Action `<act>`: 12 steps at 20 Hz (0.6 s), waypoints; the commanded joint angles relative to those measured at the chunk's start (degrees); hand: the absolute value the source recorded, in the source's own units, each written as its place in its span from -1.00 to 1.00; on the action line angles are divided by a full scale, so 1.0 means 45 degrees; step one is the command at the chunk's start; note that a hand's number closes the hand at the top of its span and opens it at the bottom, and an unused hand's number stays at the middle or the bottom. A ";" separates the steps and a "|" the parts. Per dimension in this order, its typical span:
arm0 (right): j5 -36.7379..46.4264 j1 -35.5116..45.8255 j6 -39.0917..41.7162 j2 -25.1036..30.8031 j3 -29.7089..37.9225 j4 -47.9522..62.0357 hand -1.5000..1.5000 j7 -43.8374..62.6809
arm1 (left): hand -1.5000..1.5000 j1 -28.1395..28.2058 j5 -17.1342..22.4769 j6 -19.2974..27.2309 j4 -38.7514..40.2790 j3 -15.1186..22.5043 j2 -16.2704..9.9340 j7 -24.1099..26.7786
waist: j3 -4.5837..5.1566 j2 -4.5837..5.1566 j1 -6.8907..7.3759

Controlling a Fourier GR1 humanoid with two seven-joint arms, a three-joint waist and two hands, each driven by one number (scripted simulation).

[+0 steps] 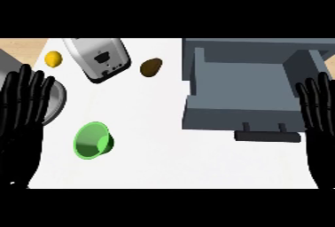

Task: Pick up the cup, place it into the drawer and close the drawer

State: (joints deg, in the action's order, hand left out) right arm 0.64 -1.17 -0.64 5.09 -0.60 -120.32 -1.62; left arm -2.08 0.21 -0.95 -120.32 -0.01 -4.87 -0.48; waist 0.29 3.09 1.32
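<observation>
On the white counter, left of centre, you have the green cup lying tipped on its side, mouth turned up toward your view, so its rim is the part that offers itself to a grasp. It sits well apart from the grey drawer, which stands pulled open at the right with its handle facing you; the open tray looks bare inside, which suits a drop from above. I'd judge the task as not yet begun: cup untouched, drawer waiting.

Your left hand shows at the left edge, fingers straight and upright, holding nothing; it overlaps the rim of a metal bowl in the view, though you cannot tell whether it touches it. Your right hand rests at the right edge beside the drawer's side wall, fingers likewise straight, nothing in it.

Further back lie a toaster, a lemon and a brown fruit (possibly a kiwi), all clear of the path from cup to drawer. The left hand is nearer the cup.
</observation>
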 commanded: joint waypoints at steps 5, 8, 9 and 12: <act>-0.0407 0.0949 0.0313 0.0177 -0.0001 0.0097 -1.00 0.1151 | -1.00 0.1007 0.2645 -0.2616 0.0133 -0.0732 -0.1027 0.0996 | -0.0054 -0.0694 -0.0223; -0.1320 0.0511 0.0883 -0.0293 -0.0521 0.1008 -1.00 0.0702 | -1.00 0.1548 0.4120 -0.2728 0.0181 0.0080 -0.0212 -0.0242 | -0.0063 -0.0683 -0.0164; -0.1641 0.0914 0.1060 0.0029 -0.0065 0.1067 -1.00 0.0965 | -1.00 0.1414 0.4313 -0.2696 0.0330 -0.0024 -0.0204 -0.0359 | -0.0063 -0.0681 -0.0219; -0.1328 0.0157 0.0880 -0.0235 -0.0609 0.0065 -1.00 0.1465 | -1.00 0.1332 0.5054 -0.2950 0.0382 -0.0572 -0.0519 -0.0826 | -0.0063 -0.0700 -0.0289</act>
State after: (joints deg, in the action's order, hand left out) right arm -4.51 1.20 2.69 4.60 -2.13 -118.26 3.54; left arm 3.02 17.79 -12.49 -118.24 -1.63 -6.82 -1.24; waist 0.03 0.14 0.24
